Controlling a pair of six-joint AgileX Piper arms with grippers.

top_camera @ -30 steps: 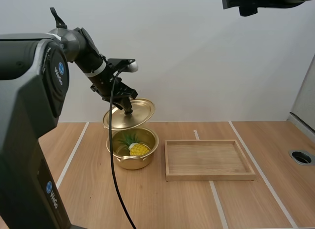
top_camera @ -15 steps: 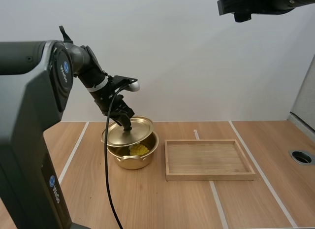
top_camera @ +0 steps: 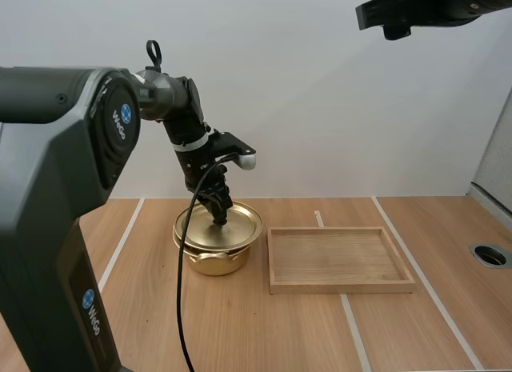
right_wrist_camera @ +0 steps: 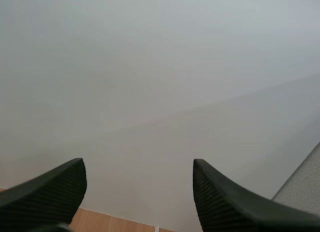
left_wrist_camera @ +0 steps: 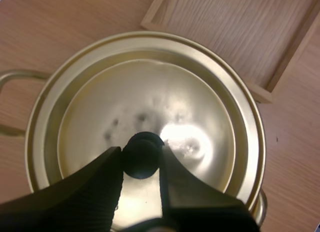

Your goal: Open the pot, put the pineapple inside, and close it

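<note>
The left arm carries two round blue badges with white lettering, one on its upper casing (top_camera: 123,121) and one lower down (top_camera: 87,301). The letters are too small to read with confidence. No other writing can be made out.

The left tool (top_camera: 220,219) is closed narrowly on the black knob (left_wrist_camera: 142,156) of the golden lid (left_wrist_camera: 150,112); its two ribbed fingers (left_wrist_camera: 100,179) press the knob from either side. The lid lies over the mouth of the pot (top_camera: 214,258), so the pot's inside is hidden. From the left wrist view a sliver of the pot's rim (left_wrist_camera: 258,212) shows past the lid's edge, and one loop handle (left_wrist_camera: 9,78) is cut off. Whether the lid sits fully flat I cannot tell.

The pot stands on the bench (top_camera: 240,332) towards its far edge, left of centre, between two white tape lines. Just beside it, apart from it, lies the wooden tray (top_camera: 336,258), bare.

The right arm (top_camera: 432,4) hangs high over the bench's far right corner, cut off by the top edge. The right tool (right_wrist_camera: 138,164) is wide, gripping nothing, and faces the pale wall.

A round hole (top_camera: 490,255) sits near the bench's right edge.
</note>
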